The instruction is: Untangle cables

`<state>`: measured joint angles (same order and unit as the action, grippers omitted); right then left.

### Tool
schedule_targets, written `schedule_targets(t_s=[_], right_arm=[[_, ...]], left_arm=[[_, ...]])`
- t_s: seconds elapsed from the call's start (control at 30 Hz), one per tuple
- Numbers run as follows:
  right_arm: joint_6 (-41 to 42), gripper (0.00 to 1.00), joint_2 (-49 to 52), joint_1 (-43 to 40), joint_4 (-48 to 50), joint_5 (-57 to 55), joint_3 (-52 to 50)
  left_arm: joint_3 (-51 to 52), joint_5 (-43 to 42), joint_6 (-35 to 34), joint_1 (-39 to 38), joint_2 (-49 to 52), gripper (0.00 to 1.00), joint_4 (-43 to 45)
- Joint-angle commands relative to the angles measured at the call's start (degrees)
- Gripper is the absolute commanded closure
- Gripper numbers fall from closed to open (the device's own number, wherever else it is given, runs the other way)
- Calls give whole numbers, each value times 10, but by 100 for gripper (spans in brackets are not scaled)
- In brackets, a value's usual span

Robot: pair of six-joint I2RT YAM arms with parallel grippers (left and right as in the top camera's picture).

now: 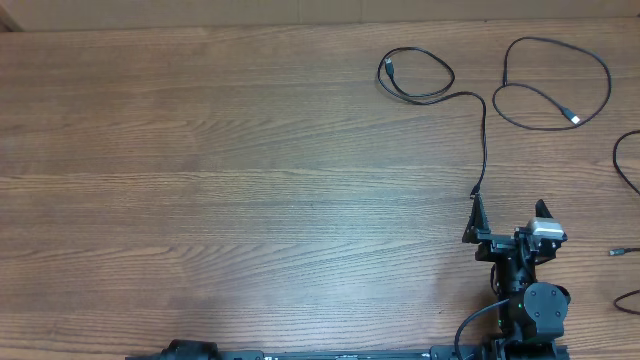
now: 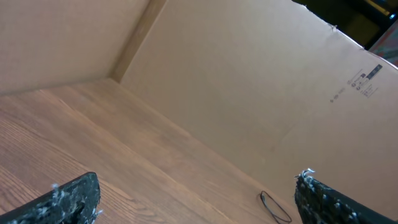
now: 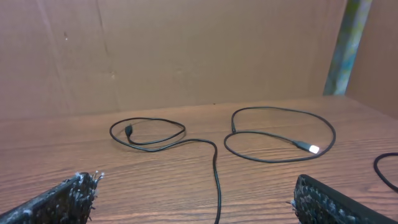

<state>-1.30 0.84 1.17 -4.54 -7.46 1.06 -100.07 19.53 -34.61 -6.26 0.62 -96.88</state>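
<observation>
Well, the wooden table (image 1: pixel 200 180) takes up most of the room, with cardboard walls (image 2: pixel 249 74) behind it; the right gripper (image 3: pixel 196 186) sits low at the front right, jaws spread wide and empty; the left gripper (image 2: pixel 196 190) gapes too, holding nothing; the first cable (image 3: pixel 217 186) runs front-to-back from just beside the right gripper's finger, then curls leftward into a flat loop at the back; the second cable (image 1: pixel 609 85) lies apart to its right as a round loop; its silver plug (image 1: pixel 575 119) points front-right.
</observation>
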Motion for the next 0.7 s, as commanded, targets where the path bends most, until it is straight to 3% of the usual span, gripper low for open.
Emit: schedule_targets(t_s=[0.0,0.37,0.67], right_arm=[[-7,0,-7,0,4,5,-6],[-7,0,-7,0,4,5,-6],[-7,0,-7,0,4,5,-6]], left_arm=[[3,3,-5,3,-3,0,1],[24,61,-5,2,-3,1,20],[159,63,-5,2,-3,0,152]])
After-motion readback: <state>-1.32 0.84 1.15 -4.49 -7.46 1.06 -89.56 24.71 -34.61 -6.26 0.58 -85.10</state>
